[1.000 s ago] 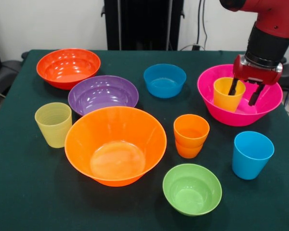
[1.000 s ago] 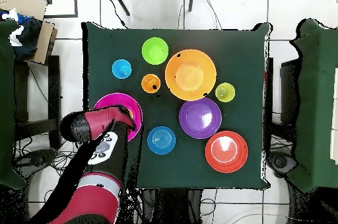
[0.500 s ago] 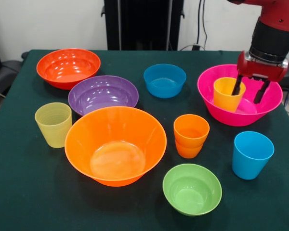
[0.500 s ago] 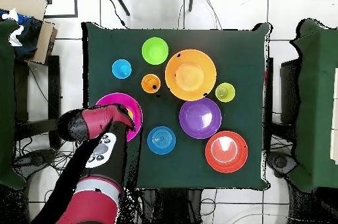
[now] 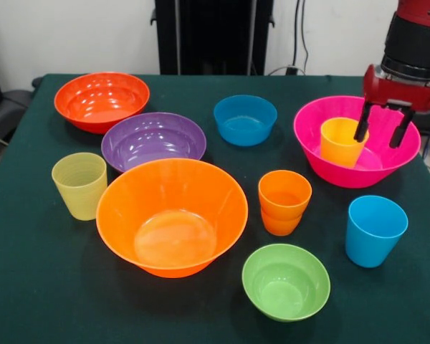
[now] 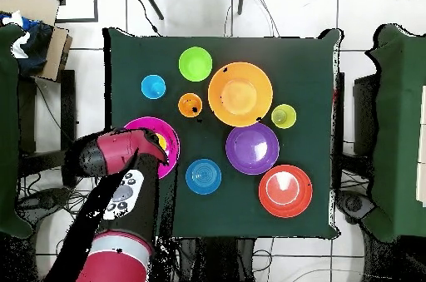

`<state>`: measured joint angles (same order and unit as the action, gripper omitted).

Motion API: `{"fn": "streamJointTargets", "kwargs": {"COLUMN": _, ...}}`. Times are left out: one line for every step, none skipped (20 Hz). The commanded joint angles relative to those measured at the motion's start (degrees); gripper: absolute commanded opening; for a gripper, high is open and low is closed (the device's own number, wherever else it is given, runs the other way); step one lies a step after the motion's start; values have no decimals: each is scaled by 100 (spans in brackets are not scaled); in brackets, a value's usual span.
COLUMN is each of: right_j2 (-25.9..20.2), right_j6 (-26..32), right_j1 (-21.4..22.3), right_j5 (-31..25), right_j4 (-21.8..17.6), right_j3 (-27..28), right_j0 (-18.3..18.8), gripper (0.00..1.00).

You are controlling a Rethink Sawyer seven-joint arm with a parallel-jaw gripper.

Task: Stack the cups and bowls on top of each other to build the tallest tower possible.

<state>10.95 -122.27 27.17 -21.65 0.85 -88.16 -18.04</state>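
Here, from the front, the claw [image 5: 379, 133] hangs with fingers apart and empty above the hot pink bowl [image 5: 317, 159], just beside the yellow cup [image 5: 341, 140] standing inside it. Judging by that, the cup is placed; a straight lift clear of the rim would keep it from tipping. The cup stands upright, mouth up, long axis vertical.

From overhead, the arm covers most of the hot pink bowl [image 6: 137, 126]; the cup is partly hidden.

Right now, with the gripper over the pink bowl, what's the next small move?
Probably lift the gripper clear. It is open, and the yellow cup stands upright in the pink bowl, apparently released. Then go for another cup.
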Motion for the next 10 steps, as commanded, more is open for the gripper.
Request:
{"fn": "streamJointTargets", "kwargs": {"right_j2": -523, "right_j6": -272, "right_j1": -18, "right_j5": -486, "right_j4": -96, "right_j3": -163, "right_j0": 80, "gripper": 100}}
{"fn": "streamJointTargets", "kwargs": {"right_j2": -523, "right_j6": -273, "right_j1": -21, "right_j5": -470, "right_j4": -102, "right_j3": -169, "right_j0": 78, "gripper": 100}}
{"fn": "streamJointTargets", "kwargs": {"right_j2": -523, "right_j6": -274, "right_j1": -25, "right_j5": -454, "right_j4": -107, "right_j3": -175, "right_j0": 77, "gripper": 100}}
{"fn": "streamJointTargets", "kwargs": {"right_j2": -523, "right_j6": -274, "right_j1": -34, "right_j5": -442, "right_j4": -111, "right_j3": -171, "right_j0": 77, "gripper": 100}}
{"fn": "streamJointTargets", "kwargs": {"right_j2": -522, "right_j6": -274, "right_j1": -44, "right_j5": -430, "right_j4": -115, "right_j3": -166, "right_j0": 77, "gripper": 100}}
{"fn": "streamJointTargets", "kwargs": {"right_j2": -522, "right_j6": -276, "right_j1": -57, "right_j5": -411, "right_j4": -121, "right_j3": -160, "right_j0": 77, "gripper": 100}}
{"fn": "streamJointTargets", "kwargs": {"right_j2": -525, "right_j6": -281, "right_j1": -74, "right_j5": -383, "right_j4": -122, "right_j3": -160, "right_j0": 80, "gripper": 100}}
{"fn": "streamJointTargets", "kwargs": {"right_j2": -534, "right_j6": -282, "right_j1": -81, "right_j5": -354, "right_j4": -126, "right_j3": -175, "right_j0": 82, "gripper": 100}}
{"fn": "streamJointTargets", "kwargs": {"right_j2": -525, "right_j6": -285, "right_j1": -86, "right_j5": -341, "right_j4": -133, "right_j3": -173, "right_j0": 76, "gripper": 100}}
{"fn": "streamJointTargets", "kwargs": {"right_j2": -525, "right_j6": -287, "right_j1": -83, "right_j5": -331, "right_j4": -135, "right_j3": -184, "right_j0": 74, "gripper": 100}}
